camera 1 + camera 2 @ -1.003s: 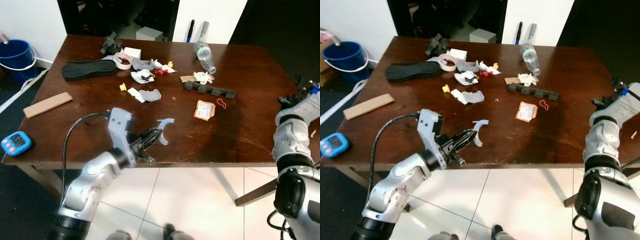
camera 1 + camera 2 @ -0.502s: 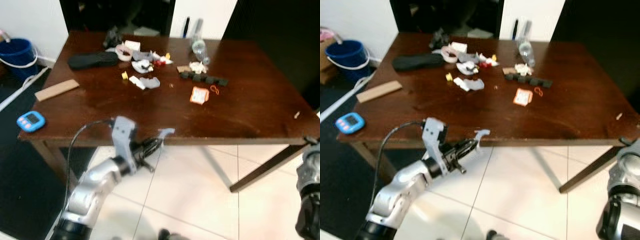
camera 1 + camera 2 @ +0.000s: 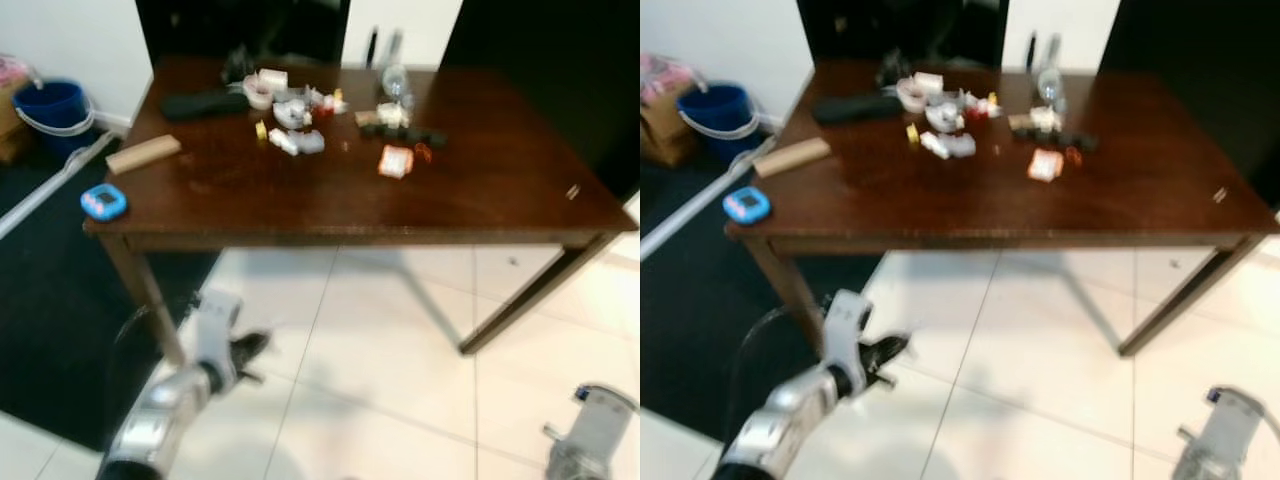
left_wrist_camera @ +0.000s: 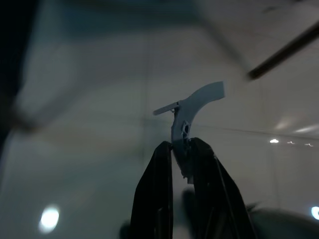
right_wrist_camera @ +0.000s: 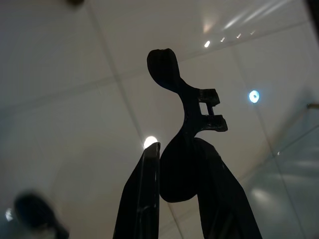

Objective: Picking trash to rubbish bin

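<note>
**Both hands carry trash, away from the table**

The left hand (image 4: 180, 149) is closed on a pale curved plastic scrap (image 4: 192, 107), pinched between its two black fingers over white floor tiles (image 3: 400, 380). In the head views the left arm (image 3: 170, 395) hangs low in front of the table (image 3: 480, 190), blurred. The right hand (image 5: 179, 154) grips a dark curved plastic piece (image 5: 184, 119) with a small bracket on its side, tiles behind it. More trash lies on the far part of the table: a black shoe sole (image 3: 205, 102), a clear bottle (image 3: 393, 80), an orange wrapper (image 3: 396, 161). A blue bucket (image 3: 52, 106) stands on the floor to the left.
</note>
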Motion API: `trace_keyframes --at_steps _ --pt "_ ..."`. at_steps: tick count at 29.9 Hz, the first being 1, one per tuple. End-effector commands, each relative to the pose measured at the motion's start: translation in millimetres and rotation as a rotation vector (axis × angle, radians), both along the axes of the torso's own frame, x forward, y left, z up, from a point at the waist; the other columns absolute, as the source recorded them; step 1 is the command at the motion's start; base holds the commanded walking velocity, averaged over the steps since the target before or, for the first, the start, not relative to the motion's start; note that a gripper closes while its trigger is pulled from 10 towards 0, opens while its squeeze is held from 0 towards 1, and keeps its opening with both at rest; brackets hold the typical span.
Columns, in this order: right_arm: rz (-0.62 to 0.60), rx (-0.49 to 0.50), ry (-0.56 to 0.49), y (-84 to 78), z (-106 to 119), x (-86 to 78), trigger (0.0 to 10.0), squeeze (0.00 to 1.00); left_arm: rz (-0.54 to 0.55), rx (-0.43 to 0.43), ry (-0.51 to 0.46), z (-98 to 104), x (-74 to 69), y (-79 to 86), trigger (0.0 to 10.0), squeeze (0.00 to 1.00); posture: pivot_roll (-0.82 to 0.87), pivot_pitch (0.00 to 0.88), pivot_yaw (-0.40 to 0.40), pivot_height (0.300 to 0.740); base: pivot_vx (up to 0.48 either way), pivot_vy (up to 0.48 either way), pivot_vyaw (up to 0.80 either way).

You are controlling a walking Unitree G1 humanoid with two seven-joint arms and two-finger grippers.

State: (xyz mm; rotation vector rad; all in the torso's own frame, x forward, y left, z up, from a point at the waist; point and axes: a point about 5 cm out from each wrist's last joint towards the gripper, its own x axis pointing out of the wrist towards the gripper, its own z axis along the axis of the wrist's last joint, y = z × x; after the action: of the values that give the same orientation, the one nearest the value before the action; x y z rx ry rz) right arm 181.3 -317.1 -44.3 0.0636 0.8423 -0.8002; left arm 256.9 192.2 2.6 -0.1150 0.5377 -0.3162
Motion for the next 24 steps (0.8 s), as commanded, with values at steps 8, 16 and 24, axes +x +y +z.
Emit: trace_keyframes --at_steps 8,16,24 --pt "0.319 0.163 0.345 65.0 -51.8 -58.9 10.0 0.00 0.577 0.137 0.369 -66.6 -92.2 85.0 10.0 0.00 0.14 0.119 -0.069 0.740 0.000 0.000 -0.70" --pt "0.600 0.116 0.381 76.3 -47.8 -37.1 10.0 0.00 0.708 0.222 0.699 -106.0 -190.2 72.3 10.0 0.00 0.16 0.097 -0.072 0.740 0.000 0.000 -0.80" --pt "0.615 0.095 0.370 74.1 -44.2 -29.0 10.0 0.00 0.688 0.235 0.725 -110.6 -196.3 62.1 10.0 0.00 0.16 0.079 -0.082 0.740 0.000 0.000 -0.80"
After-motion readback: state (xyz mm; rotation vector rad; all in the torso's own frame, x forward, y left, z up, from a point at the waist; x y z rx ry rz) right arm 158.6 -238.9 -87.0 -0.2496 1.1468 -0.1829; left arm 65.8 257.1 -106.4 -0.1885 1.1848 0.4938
